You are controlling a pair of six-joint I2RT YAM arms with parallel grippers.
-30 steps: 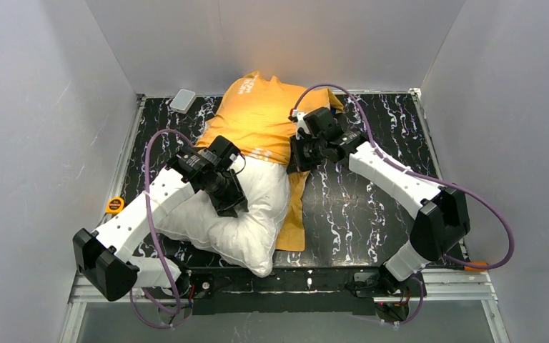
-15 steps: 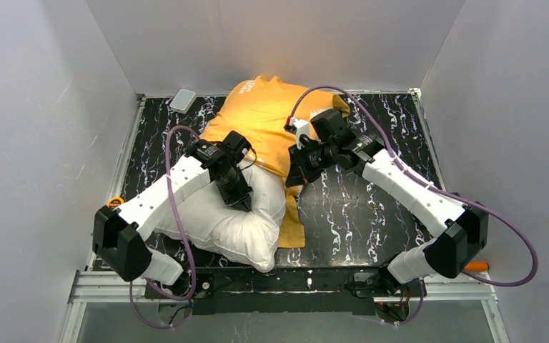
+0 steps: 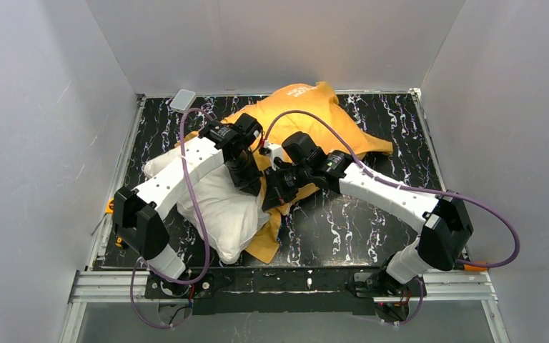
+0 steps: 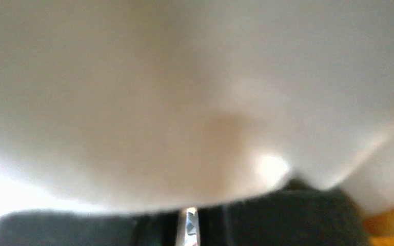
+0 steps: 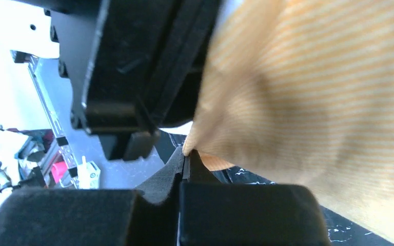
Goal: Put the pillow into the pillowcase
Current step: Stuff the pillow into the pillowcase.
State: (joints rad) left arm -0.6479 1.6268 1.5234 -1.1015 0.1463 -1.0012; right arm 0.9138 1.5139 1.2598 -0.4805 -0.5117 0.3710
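Pillowcase (image 3: 314,118) of thin orange-yellow fabric has swung right; plump white rectangular pillow (image 3: 221,207) slid left, looks less covered; right jaws pinch pillowcase edge, left jaws pressed together at pillow.

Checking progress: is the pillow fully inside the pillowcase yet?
No. Much of the white pillow lies bare outside the orange pillowcase. Its far end is hidden.
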